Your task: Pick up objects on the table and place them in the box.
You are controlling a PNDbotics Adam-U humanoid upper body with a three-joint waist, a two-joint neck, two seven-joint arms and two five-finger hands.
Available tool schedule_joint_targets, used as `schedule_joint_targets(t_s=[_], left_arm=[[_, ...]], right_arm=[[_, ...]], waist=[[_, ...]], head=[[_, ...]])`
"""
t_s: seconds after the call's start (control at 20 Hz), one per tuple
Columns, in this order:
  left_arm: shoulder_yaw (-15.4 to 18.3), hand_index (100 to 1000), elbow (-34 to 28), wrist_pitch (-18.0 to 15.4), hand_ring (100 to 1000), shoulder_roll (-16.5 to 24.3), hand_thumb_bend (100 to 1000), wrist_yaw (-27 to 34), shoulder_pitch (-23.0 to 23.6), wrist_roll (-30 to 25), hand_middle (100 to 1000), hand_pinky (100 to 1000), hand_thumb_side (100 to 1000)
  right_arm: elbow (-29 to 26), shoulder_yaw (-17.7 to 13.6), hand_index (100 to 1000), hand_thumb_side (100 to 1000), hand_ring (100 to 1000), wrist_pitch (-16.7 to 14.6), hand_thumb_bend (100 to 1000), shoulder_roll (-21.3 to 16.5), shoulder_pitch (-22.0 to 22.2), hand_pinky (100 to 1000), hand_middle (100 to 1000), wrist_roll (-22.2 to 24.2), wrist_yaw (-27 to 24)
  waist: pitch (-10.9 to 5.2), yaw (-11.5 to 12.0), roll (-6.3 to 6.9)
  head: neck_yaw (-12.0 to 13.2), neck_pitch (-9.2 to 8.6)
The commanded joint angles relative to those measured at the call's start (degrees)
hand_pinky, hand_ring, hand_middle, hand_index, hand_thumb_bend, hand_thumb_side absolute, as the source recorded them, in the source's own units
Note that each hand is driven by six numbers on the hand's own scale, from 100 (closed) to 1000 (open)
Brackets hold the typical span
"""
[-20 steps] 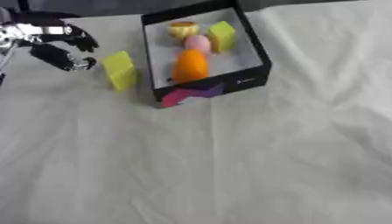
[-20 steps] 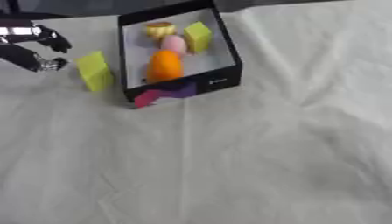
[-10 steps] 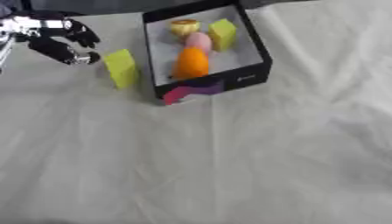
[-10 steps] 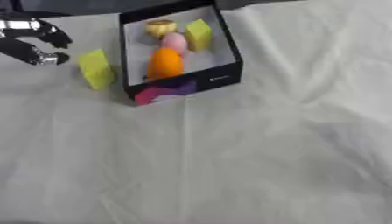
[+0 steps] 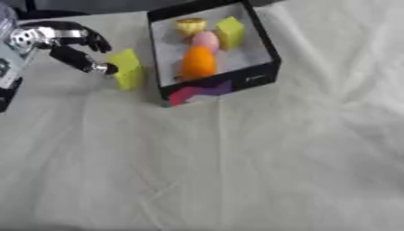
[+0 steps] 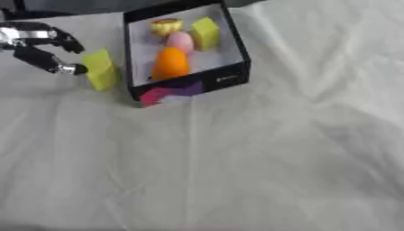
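A yellow-green block (image 5: 128, 70) stands on the white cloth just left of the black box (image 5: 221, 85). My left hand (image 5: 65, 45) reaches in from the upper left, open. Its upper fingers arch toward the block's top, and a lower fingertip (image 5: 104, 68) sits at the block's left face; I cannot tell if it touches. Inside the box lie an orange rounded object (image 5: 197, 63), a pink one (image 5: 207, 40), a second yellow-green block (image 5: 230, 31) and a small yellow item (image 5: 189, 25). My right hand shows in neither view.
Wrinkled white cloth (image 5: 236, 158) covers the table in front of and to the right of the box. The box's front wall bears a pink and purple patch (image 5: 193, 92). A dark part (image 5: 6, 92) of my arm lies at the left edge.
My left hand has moved right, closing the gap to the yellow-green block beside the box. The block and the box have stayed put.
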Motion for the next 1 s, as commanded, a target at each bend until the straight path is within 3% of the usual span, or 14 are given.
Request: schedule_joint_targets(t_s=[0.05, 0.2, 0.3, 0.65, 0.9, 1.0], left_arm=[[0.43, 892, 0.11, -1.17, 904, 1.14, 497, -1.42, -1.18, -0.12, 811, 1000, 702], [0.8, 892, 0.66, -1.66, 904, 1.04, 501, -2.86, -1.13, 0.55, 811, 1000, 700], [0.98, 897, 0.9, -1.54, 907, 1.05, 576, -4.25, -1.22, 1.53, 812, 999, 578], [0.67, 895, 2.11, -1.35, 904, -0.92, 572, -9.32, -1.16, 5.3, 809, 996, 622], [0.73, 885, 3.6, -1.43, 894, -2.5, 575, -11.27, -1.12, 6.1, 798, 987, 591], [0.93, 879, 4.25, -1.39, 887, -3.13, 535, -12.02, -1.09, 6.89, 791, 983, 573]], right_arm=[[-1.2, -0.69, 843, 597, 587, 0.42, 100, -0.98, -0.1, 900, 603, -0.09, 0.38], [-1.2, -0.73, 843, 597, 587, 0.62, 100, -0.94, -0.07, 900, 603, -0.14, 0.49], [-1.2, -0.75, 842, 600, 586, 0.74, 100, -0.9, -0.08, 900, 602, -0.16, 0.54], [-1.2, -0.75, 843, 604, 586, 1.11, 100, -0.54, -0.24, 901, 603, 0.03, 0.86], [-1.2, -0.68, 843, 595, 586, 1.28, 100, -0.34, -0.43, 902, 604, 0.16, 0.95], [-1.2, -0.67, 843, 607, 586, 1.34, 100, -0.2, -0.47, 902, 604, 0.25, 1.07]], waist=[[-2.02, 0.12, 0.58], [-2.03, 0.15, 0.67], [-2.03, 0.21, 0.76], [-1.87, -0.04, 0.7], [-1.72, -0.17, 0.59], [-1.62, -0.3, 0.55]], head=[[-0.06, 0.31], [-0.09, 0.32], [-0.09, 0.36], [0.35, 0.44], [0.64, 0.32], [0.76, 0.24]])
